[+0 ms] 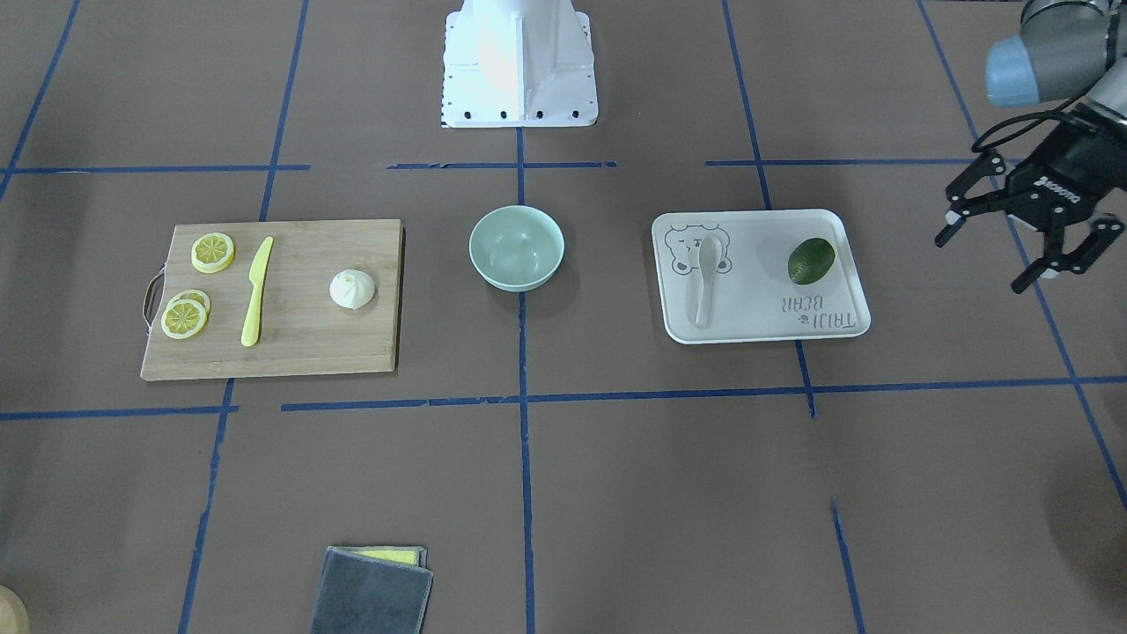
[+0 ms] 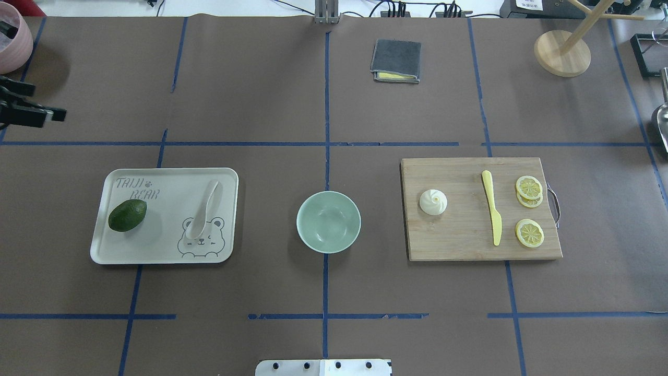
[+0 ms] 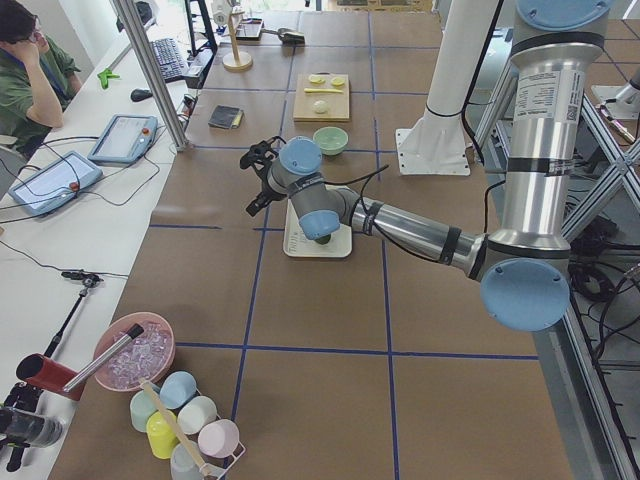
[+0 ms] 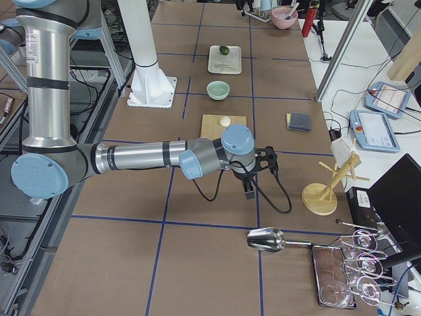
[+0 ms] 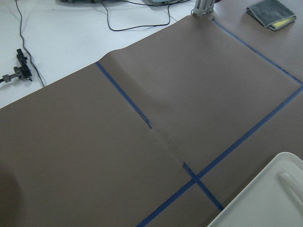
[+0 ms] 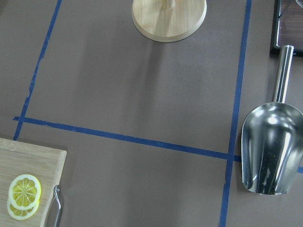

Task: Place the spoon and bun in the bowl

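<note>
The off-white spoon (image 1: 709, 273) lies on a white bear-print tray (image 1: 757, 304); the overhead view also shows it (image 2: 203, 209). The white pleated bun (image 1: 352, 289) sits upright on a wooden cutting board (image 1: 308, 339), also seen from overhead (image 2: 433, 202). The mint-green bowl (image 1: 516, 247) stands empty between them at the table's middle (image 2: 328, 222). My left gripper (image 1: 980, 262) is open and empty, in the air well outside the tray, beyond the avocado side. My right gripper (image 4: 258, 172) shows only in the exterior right view, past the board's outer end; it is open and empty.
An avocado (image 1: 811, 261) lies on the tray. A yellow plastic knife (image 1: 256, 291) and lemon slices (image 1: 213, 252) lie on the board. A folded grey cloth (image 2: 396, 60), a wooden stand (image 2: 562, 52) and a metal scoop (image 6: 270, 151) lie farther out.
</note>
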`<act>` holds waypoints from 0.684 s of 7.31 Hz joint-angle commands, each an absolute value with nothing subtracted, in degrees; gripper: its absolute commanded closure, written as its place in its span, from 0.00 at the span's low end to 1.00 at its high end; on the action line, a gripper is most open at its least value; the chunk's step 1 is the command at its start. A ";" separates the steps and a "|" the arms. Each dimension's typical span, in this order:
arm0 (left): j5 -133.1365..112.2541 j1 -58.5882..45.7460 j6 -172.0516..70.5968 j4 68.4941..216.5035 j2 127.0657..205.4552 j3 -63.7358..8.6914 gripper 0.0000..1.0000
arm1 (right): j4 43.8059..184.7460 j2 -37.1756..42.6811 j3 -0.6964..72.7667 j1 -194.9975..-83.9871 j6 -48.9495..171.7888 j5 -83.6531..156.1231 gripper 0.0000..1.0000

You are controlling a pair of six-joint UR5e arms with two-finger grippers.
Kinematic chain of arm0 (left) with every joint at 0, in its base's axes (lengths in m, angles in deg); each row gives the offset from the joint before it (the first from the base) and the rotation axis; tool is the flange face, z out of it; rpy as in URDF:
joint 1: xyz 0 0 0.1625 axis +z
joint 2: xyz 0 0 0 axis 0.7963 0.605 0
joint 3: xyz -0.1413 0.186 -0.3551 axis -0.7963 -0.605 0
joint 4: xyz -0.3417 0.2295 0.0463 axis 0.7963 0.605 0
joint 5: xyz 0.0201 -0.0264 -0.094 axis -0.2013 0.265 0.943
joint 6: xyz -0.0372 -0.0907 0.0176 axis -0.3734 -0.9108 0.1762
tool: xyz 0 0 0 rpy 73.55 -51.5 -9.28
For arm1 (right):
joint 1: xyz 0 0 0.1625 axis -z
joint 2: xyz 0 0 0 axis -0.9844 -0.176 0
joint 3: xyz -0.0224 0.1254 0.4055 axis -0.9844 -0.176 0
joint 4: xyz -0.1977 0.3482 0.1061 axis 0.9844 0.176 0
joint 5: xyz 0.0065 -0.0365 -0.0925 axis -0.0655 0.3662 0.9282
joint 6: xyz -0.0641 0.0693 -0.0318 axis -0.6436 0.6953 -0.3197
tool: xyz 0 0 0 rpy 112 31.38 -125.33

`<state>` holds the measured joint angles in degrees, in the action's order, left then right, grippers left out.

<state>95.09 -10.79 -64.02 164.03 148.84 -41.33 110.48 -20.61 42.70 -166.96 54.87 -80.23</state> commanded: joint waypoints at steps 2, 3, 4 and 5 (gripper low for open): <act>80.51 5.34 -79.83 155.90 150.70 -42.11 0.00 | 110.39 -20.60 42.18 -166.96 54.85 -80.75 0.00; 75.91 9.40 -84.12 150.90 153.93 -41.76 0.00 | 110.39 -20.60 42.18 -166.96 54.85 -80.75 0.00; 72.13 12.92 -86.68 149.72 155.79 -40.37 0.00 | 110.39 -20.60 42.27 -166.96 54.85 -80.75 0.00; 68.87 16.88 -90.54 149.62 157.37 -38.61 0.00 | 110.39 -20.60 42.27 -166.96 54.85 -80.75 0.00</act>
<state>73.35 12.09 -86.20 150.85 155.19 -40.38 110.39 -20.60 42.24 -166.96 54.85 -80.75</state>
